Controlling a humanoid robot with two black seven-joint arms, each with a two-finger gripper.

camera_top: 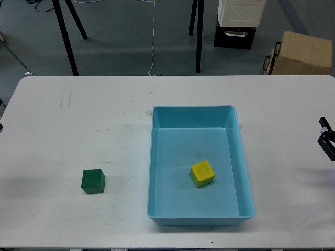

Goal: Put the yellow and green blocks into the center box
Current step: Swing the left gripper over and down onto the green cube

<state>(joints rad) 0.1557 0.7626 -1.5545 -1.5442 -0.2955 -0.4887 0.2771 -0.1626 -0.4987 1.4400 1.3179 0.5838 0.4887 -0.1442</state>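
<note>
The yellow block (202,173) lies inside the light blue box (155,157) at the middle of the white table, toward its front half. The green block (93,181) sits on the table to the left of the box, about a hand's width from its wall. My right gripper (325,135) shows only at the right edge of the head view, well clear of the box; its two fingers stand apart and hold nothing. My left gripper is out of view but for a dark tip at the left edge.
The white table (84,120) ends at its front edge just below the box. Beyond the far edge are black stand legs (198,36), a white and black case (238,21) and a cardboard box (302,52) on the floor.
</note>
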